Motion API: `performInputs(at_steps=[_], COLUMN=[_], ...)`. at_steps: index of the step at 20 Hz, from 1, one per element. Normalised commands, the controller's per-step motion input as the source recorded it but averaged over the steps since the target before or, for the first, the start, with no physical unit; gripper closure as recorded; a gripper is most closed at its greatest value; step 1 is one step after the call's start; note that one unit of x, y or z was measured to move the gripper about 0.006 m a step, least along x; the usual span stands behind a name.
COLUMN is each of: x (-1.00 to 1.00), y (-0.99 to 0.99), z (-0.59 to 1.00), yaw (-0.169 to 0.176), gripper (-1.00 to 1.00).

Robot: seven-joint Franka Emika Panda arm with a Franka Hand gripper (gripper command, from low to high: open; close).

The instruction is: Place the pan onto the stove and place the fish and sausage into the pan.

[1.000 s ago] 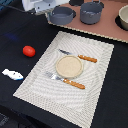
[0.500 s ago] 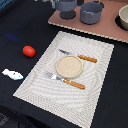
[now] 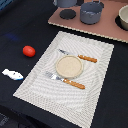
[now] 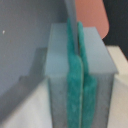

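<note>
The blue-grey pan point(image 3: 65, 2) shows only partly at the top edge of the exterior view, over the pinkish-tan stove point(image 3: 107, 31) and near a black burner point(image 3: 66, 14). The gripper is out of the exterior view. In the wrist view the gripper point(image 4: 76, 35) has its teal pads point(image 4: 73, 85) pressed together on a thin grey strip, the pan's rim point(image 4: 71, 12), with a corner of the stove point(image 4: 92, 17) beyond. The red-orange sausage point(image 3: 28, 50) and the white fish point(image 3: 12, 74) lie on the black table at the exterior view's left.
A larger grey pot point(image 3: 91, 12) stands on the stove beside the pan, and another vessel point(image 3: 123, 17) sits at the stove's right end. A striped placemat point(image 3: 100, 70) holds a round plate point(image 3: 68, 66), a knife point(image 3: 80, 57) and a fork point(image 3: 67, 81).
The pan has moved toward the top edge of the exterior view, farther over the stove. The gripper, seen beside it earlier, has left that view.
</note>
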Motion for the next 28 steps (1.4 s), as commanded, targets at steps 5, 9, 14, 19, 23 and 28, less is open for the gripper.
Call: performInputs(at_steps=[5, 9, 14, 19, 23, 28], x=[0.53, 0.55, 0.29, -0.11, -0.15, 0.12], y=[0.21, 0.15, 0.22, 0.11, 0.05, 0.19], z=[-0.06, -0.08, -0.19, -0.29, -0.28, -0.25], yaw=[0.001, 0.000, 0.004, 0.033, 0.020, 0.002], gripper=[1.00, 1.00, 1.00, 1.00, 1.00, 1.00])
